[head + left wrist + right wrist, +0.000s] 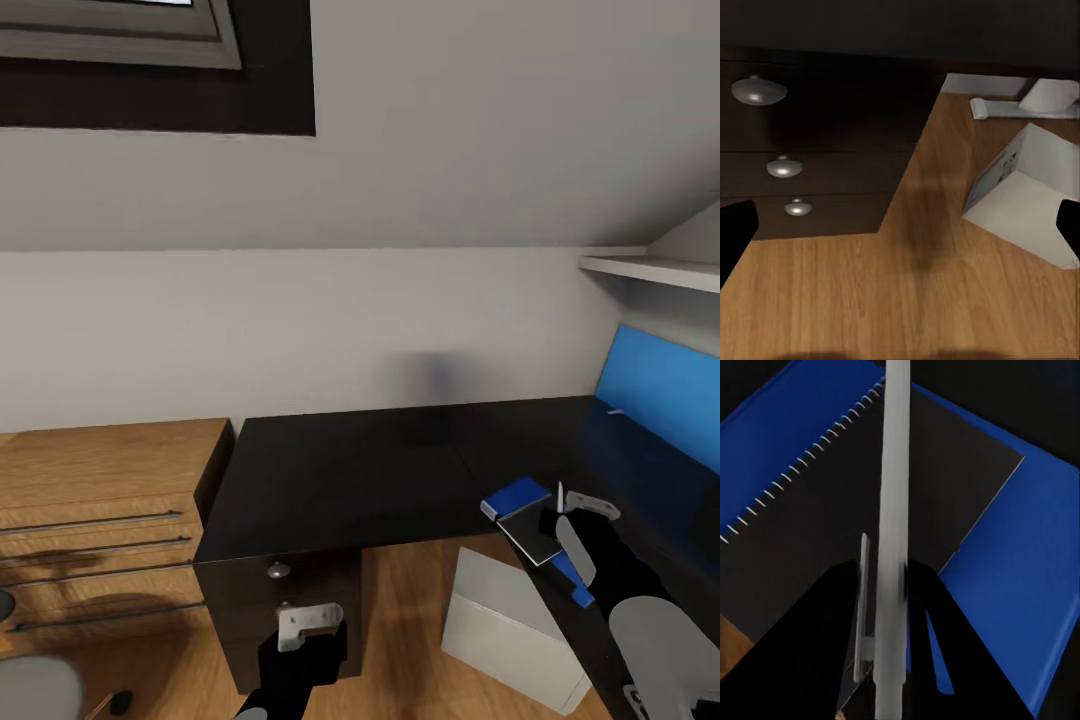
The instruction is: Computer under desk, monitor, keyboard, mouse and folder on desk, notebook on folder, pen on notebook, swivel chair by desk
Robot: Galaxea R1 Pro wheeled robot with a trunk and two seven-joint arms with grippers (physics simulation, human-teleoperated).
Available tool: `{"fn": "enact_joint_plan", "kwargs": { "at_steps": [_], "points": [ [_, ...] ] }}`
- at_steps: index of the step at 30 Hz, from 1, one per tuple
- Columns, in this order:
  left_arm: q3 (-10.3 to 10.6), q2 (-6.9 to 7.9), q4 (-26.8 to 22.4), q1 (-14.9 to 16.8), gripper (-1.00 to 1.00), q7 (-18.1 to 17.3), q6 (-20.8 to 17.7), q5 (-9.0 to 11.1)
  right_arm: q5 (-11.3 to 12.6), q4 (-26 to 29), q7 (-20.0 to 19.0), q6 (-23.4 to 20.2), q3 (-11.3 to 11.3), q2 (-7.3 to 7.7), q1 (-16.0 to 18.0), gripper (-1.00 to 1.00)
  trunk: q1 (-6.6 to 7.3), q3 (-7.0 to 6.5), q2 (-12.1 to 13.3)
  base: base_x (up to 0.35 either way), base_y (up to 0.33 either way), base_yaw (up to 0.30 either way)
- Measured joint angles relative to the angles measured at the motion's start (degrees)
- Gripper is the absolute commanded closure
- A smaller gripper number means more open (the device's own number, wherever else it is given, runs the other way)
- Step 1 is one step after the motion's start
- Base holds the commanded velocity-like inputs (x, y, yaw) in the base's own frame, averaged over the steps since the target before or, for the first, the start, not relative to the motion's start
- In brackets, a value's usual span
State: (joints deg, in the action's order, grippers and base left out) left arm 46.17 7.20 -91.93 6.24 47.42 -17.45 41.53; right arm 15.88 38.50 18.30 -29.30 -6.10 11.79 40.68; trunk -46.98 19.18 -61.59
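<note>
Both arms are matte black with pale grey parts. The left arm (300, 655) carries a light grey bracket with small dark screw holes near its wrist. The right arm (625, 590) has rounded grey shells and a grey bracket. In the right wrist view, black fingers (810, 652) taper to points.

Notebook (533, 533) on folder (516, 496), at counter (350, 480) front-right edge — right hand (560, 510) with pen (891, 540) above it; computer (510, 630) on floor below; cabinet (100, 520) left of counter.
</note>
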Motion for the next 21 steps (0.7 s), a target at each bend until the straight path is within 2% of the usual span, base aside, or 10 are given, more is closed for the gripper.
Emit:
{"fn": "enact_joint_plan", "kwargs": {
  "at_steps": [10, 13, 21],
  "points": [
    [0.73, -0.34, -0.62, 0.0, -1.0, 0.13, 0.0, 0.0, -0.04, -9.02, -3.38, 3.18, 0.11, 1.48, 2.51, 1.0, 0.0, 0.0, 0.0, 0.0, 0.0, 0.0],
    [0.73, -0.65, -0.67, 0.0, -1.0, 0.15, 0.0, -0.01, -0.06, -11.43, -5.57, 5.96, 0.12, 2.24, 3.25, 1.0, 0.0, 0.0, 0.0, 0.0, 0.0, 0.0],
    [0.6, -0.61, -0.66, 0.0, -1.0, 0.16, 0.0, 0.0, -0.02, -12.34, -7.29, 7.5, 0.2, 2.67, 3.49, 1.0, 0.0, 0.0, 0.0, 0.0, 0.0, 0.0]
  ]
}}
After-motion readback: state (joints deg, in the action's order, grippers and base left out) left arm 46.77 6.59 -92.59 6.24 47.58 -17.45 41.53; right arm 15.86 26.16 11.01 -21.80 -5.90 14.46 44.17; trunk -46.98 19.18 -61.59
